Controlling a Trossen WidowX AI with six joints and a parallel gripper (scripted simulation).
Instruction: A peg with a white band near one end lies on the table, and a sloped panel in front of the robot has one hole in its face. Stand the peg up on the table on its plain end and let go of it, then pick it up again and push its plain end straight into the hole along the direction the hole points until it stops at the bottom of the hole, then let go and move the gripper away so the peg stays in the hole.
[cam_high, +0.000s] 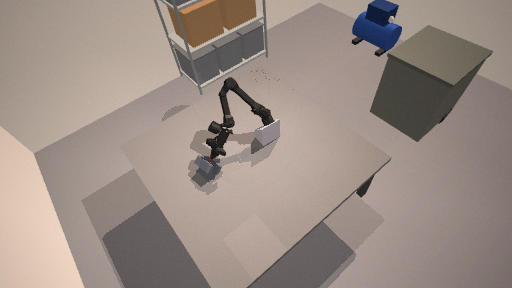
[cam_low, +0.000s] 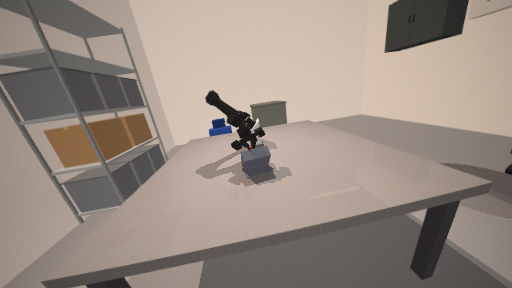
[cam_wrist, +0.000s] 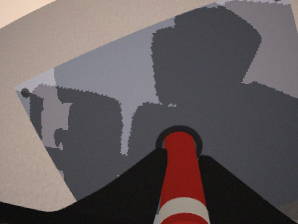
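Observation:
The red peg (cam_high: 211, 160) (cam_low: 250, 148) (cam_wrist: 184, 175) is between the fingers of my gripper (cam_high: 212, 156) (cam_low: 250, 146) (cam_wrist: 181, 161), which is shut on it. Its white band (cam_wrist: 184, 205) is on the near side of the fingertips, toward the wrist camera. The plain end points at the sloped panel (cam_high: 204, 163) (cam_low: 256, 161) (cam_wrist: 100, 67) and sits within the dark ring of the hole (cam_wrist: 195, 134) in the wrist view. How deep the end is in the hole cannot be told. The arm's shadow covers much of the panel face.
The panel stands on the table (cam_high: 300, 190) (cam_low: 325, 215). A white upright plate (cam_high: 268, 132) is near the arm's other end. Off the table are a shelf rack (cam_high: 200, 82) (cam_low: 105, 160), a cabinet (cam_high: 415, 85) (cam_low: 270, 114) and a blue tank (cam_high: 377, 32) (cam_low: 220, 131).

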